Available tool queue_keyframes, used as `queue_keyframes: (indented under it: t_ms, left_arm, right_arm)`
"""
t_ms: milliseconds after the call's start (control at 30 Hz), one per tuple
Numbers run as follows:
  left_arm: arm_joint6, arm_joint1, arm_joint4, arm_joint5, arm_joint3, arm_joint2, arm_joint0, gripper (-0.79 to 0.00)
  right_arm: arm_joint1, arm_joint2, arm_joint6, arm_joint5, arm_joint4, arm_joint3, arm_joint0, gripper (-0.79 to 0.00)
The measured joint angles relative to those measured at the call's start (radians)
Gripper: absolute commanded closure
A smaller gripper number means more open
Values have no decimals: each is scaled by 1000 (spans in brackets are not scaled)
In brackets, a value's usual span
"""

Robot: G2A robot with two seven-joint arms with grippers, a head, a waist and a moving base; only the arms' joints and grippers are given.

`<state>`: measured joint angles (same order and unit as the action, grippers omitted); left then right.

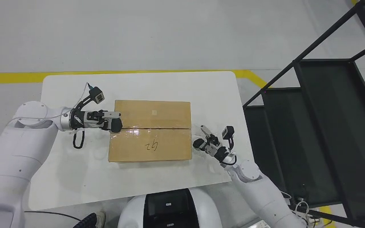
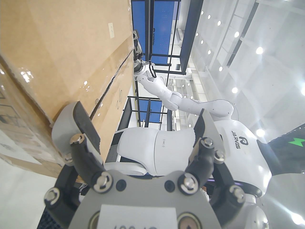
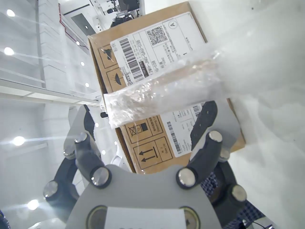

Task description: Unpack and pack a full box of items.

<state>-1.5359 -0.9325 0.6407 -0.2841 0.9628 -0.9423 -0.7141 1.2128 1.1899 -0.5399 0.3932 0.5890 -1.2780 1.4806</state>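
A closed brown cardboard box (image 1: pixel 151 130) lies in the middle of the white table (image 1: pixel 63 171), its top seam taped over. My left gripper (image 1: pixel 117 123) is at the box's left end by the seam, open, with one fingertip (image 2: pixel 82 120) touching the top edge of the box (image 2: pixel 59 48). My right gripper (image 1: pixel 201 140) stands open just off the box's right end. In the right wrist view that end of the box (image 3: pixel 152 91) carries white labels and a strip of clear tape (image 3: pixel 164 96), and the right gripper (image 3: pixel 150 120) has nothing between its fingers.
A black metal shelving rack stands to the right of the table. A yellow floor line (image 1: pixel 23 77) runs behind the table's far edge. Bare table surface lies in front of the box and to its left.
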Motion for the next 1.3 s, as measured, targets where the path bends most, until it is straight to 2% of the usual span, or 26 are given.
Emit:
queue_keyframes:
  t_ms: [400, 633, 967, 1300]
  left_arm:
    - [0, 0, 0, 0, 0, 0, 0, -785]
    - [0, 0, 0, 0, 0, 0, 0, -785]
    - [0, 0, 0, 0, 0, 0, 0, -785]
    - [0, 0, 0, 0, 0, 0, 0, -785]
  right_arm:
    - [9, 36, -11, 126, 98, -5, 26, -785]
    - [12, 52, 60, 200, 27, -20, 42, -785]
    - [11, 90, 102, 198, 2, -56, 66, -785]
    - [17, 94, 112, 138, 37, -39, 58, -785]
